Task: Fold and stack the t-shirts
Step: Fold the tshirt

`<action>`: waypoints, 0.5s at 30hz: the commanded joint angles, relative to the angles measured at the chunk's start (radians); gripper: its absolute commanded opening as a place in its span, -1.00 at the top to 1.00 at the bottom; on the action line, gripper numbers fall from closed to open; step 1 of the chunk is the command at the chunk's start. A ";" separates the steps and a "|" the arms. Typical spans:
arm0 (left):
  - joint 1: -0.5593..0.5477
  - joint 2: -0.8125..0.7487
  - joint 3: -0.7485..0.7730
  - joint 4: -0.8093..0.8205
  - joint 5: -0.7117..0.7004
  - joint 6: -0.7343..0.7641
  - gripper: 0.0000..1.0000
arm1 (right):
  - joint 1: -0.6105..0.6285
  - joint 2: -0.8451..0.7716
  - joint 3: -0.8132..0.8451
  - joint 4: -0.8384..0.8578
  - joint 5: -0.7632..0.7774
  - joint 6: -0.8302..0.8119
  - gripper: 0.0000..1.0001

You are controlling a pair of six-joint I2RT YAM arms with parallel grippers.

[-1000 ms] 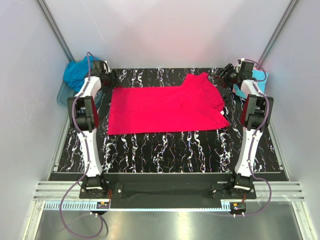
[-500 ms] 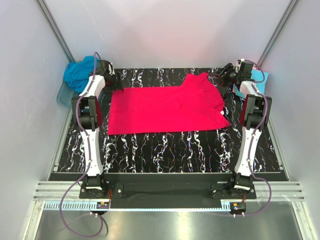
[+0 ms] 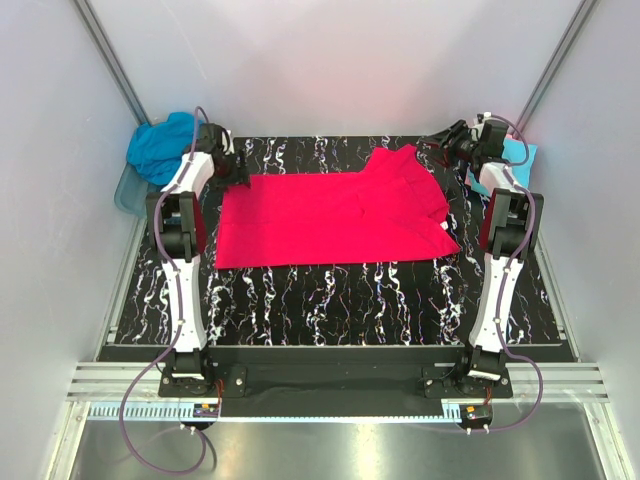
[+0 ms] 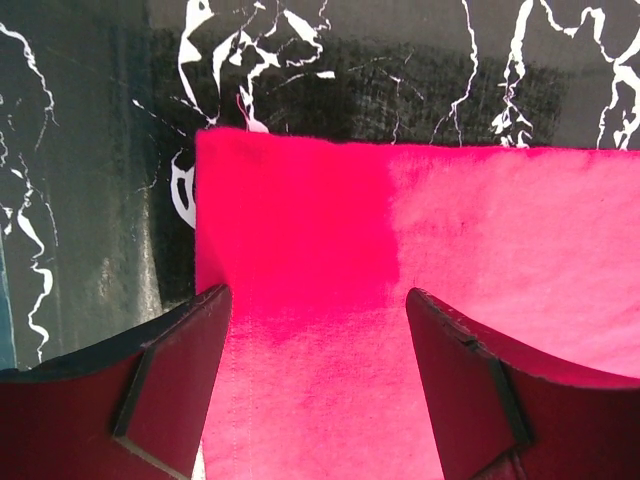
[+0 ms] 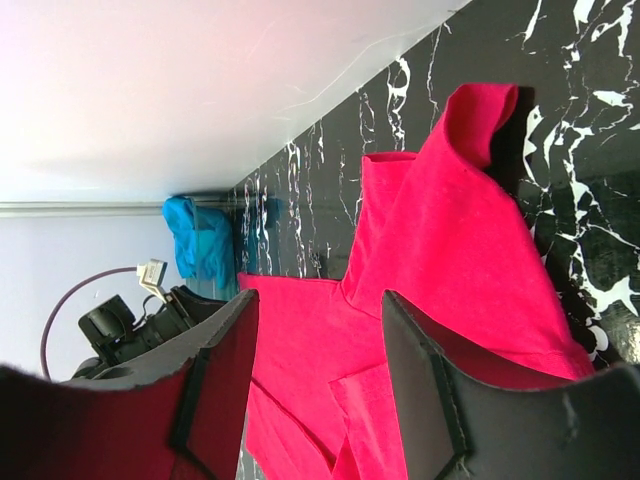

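The bright pink-red t-shirt (image 3: 330, 215) lies spread flat on the black marbled table (image 3: 330, 300), with its right part folded up at the far right. My left gripper (image 3: 238, 175) is open just above the shirt's far-left corner (image 4: 300, 200), with cloth between its fingers (image 4: 180, 380). My right gripper (image 3: 442, 146) is open and empty, held above the table by the shirt's raised far-right fold (image 5: 470, 120). The teal-blue shirt (image 3: 160, 145) is bunched at the far left. A light cyan shirt (image 3: 520, 152) shows behind the right arm. The pale pink shirt is out of view.
A clear bluish tub (image 3: 125, 190) stands off the table's far-left corner under the teal-blue shirt, which also shows in the right wrist view (image 5: 200, 245). White walls close in the back and sides. A metal rail (image 3: 330, 385) runs along the near edge.
My left gripper has moved right from beside the tub to the shirt's far-left corner. My right gripper has shifted slightly left toward the shirt's raised fold. The shirt has not moved.
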 commanded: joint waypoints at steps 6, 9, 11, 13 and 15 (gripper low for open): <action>0.045 0.018 0.068 0.056 0.007 0.014 -0.57 | 0.000 0.039 0.028 0.025 -0.008 0.002 -0.19; 0.053 0.008 0.063 0.064 0.010 0.006 -0.56 | 0.000 0.043 0.034 0.016 -0.005 -0.004 -0.19; 0.053 -0.018 0.048 0.085 0.000 0.012 -0.56 | -0.001 0.049 0.037 0.016 -0.006 -0.006 -0.19; 0.053 -0.033 0.043 0.099 -0.014 0.026 -0.57 | -0.001 0.049 0.033 0.019 -0.008 -0.004 -0.19; 0.056 -0.031 0.048 0.107 -0.027 0.032 -0.57 | -0.001 0.048 0.030 0.019 -0.014 -0.004 -0.19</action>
